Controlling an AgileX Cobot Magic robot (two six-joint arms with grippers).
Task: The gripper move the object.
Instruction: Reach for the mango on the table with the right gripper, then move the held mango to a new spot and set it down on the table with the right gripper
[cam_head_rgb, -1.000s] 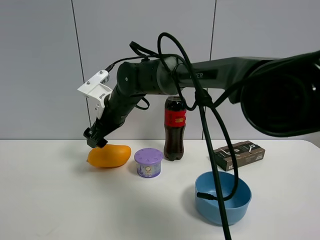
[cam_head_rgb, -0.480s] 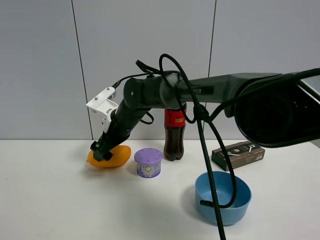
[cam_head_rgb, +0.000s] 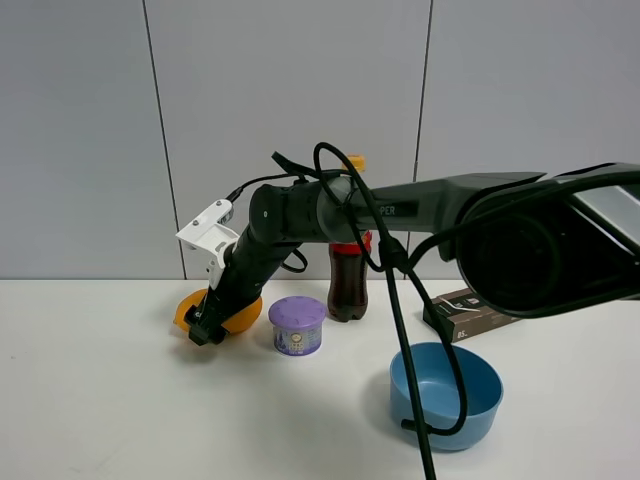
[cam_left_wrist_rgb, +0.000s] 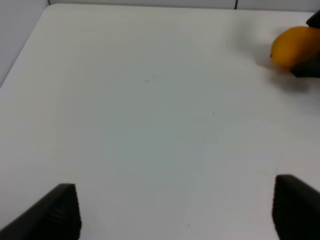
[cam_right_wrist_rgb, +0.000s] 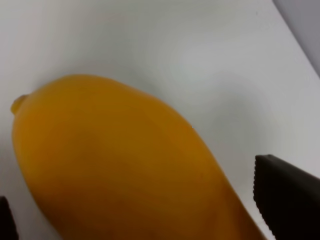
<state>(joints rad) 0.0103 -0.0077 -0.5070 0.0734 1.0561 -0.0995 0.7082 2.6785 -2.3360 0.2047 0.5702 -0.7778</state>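
Smooth yellow-orange mango (cam_head_rgb: 184, 308) straddled by the black-fingered right end effector (cam_head_rgb: 204, 332) at the left of the white desk (cam_head_rgb: 90, 400).

In the left wrist view the left end effector (cam_left_wrist_rgb: 175, 210) is seen released, its fingers spread over bare desk. The mango lies on the desk between the parted fingers (cam_right_wrist_rgb: 285, 200) of the right end effector, which is not clenched on it. Just right of the mango a small round purple-lidded tub (cam_head_rgb: 297, 325) is shut, its contents hidden. Behind it an upright plastic bottle (cam_head_rgb: 346, 285) is filled with dark cola. Further right a dark flat box (cam_head_rgb: 462, 303) is laid. Nearest the camera, a blue bowl (cam_head_rgb: 485, 405) is crossed by a black cable (cam_head_rgb: 392, 290); whether the cable lies inside cannot be told.
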